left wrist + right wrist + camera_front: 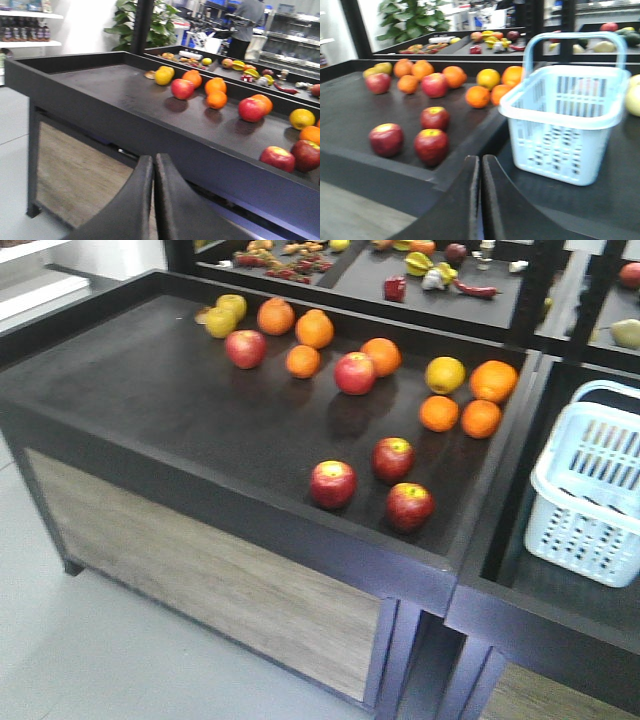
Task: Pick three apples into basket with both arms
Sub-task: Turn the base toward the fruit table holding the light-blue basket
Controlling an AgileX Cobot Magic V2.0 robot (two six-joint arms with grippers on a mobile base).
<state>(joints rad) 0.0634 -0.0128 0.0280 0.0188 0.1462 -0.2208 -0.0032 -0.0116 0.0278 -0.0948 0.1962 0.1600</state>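
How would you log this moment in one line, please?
stage: pre-grasp | apples: three on table, near front edge | basket: upright, beside table | left gripper: jaws shut, empty | right gripper: jaws shut, empty

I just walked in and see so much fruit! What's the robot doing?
Nothing is picked up yet. The left claw and right claw are both shut and empty, in front of the table. Three red apples lie near its front edge, and the basket stands in the next bin.
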